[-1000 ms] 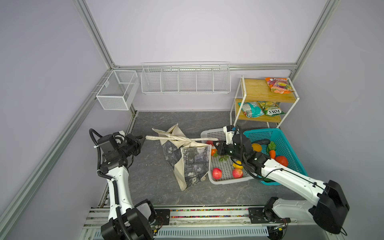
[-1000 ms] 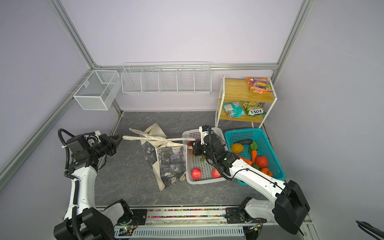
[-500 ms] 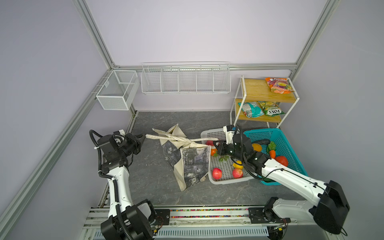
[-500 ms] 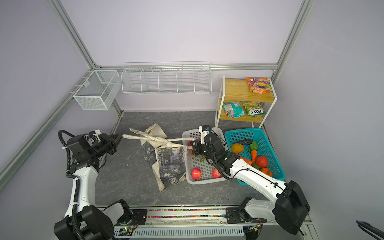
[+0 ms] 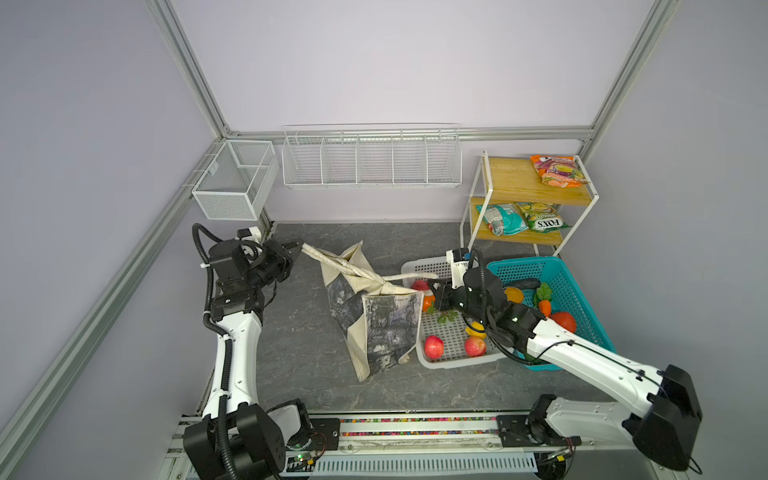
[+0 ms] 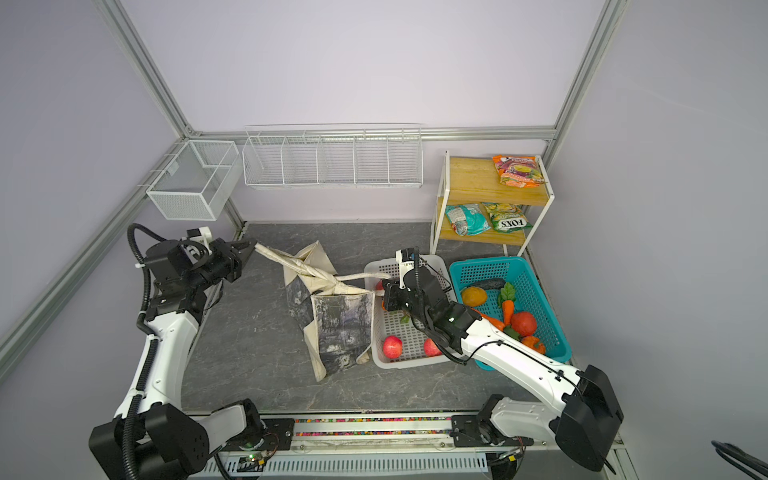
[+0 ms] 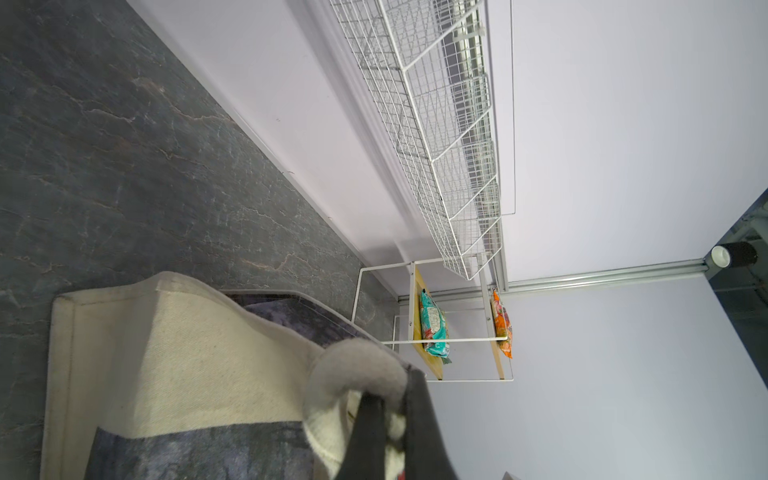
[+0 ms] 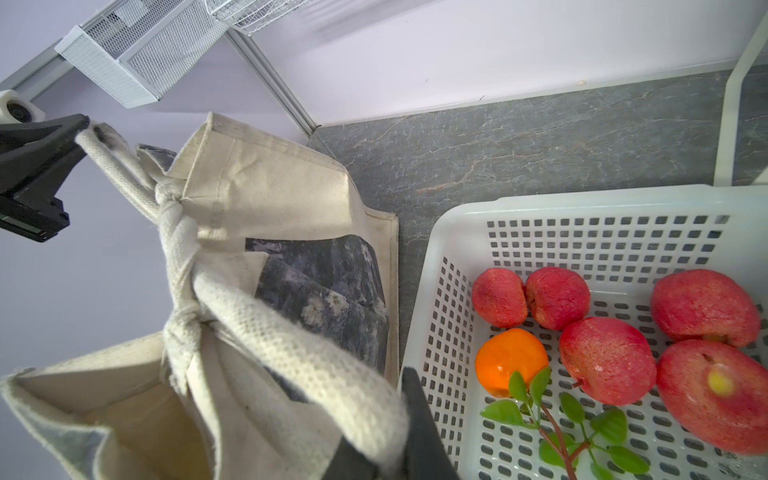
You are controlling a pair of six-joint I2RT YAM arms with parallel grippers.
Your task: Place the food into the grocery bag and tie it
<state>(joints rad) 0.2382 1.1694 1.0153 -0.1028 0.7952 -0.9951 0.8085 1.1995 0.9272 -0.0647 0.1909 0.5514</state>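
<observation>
The cream grocery bag (image 5: 374,324) (image 6: 332,320) stands mid-floor, its grey-black print facing front. Its two long handles are tied in a knot (image 5: 384,286) (image 8: 178,232) above its mouth. My left gripper (image 5: 296,250) (image 6: 248,246) (image 7: 386,399) is shut on one handle end (image 7: 353,365), stretched out to the left. My right gripper (image 5: 432,286) (image 6: 384,291) (image 8: 386,415) is shut on the other handle end (image 8: 316,365), beside the white basket. Whatever food is inside the bag is hidden; loose food, red apples (image 8: 606,361) and an orange (image 8: 509,359), lies in that basket.
A white perforated basket (image 5: 419,266) stands right of the bag, and a teal basket (image 5: 582,291) with carrots and other produce stands beside it. A wooden shelf (image 5: 515,183) with snack packets is at the back right. Wire baskets (image 5: 370,158) hang on the back wall.
My left gripper has raised its handle end up and toward the back wall, so the handles now bend at the knot instead of running straight. My right gripper has barely moved.
</observation>
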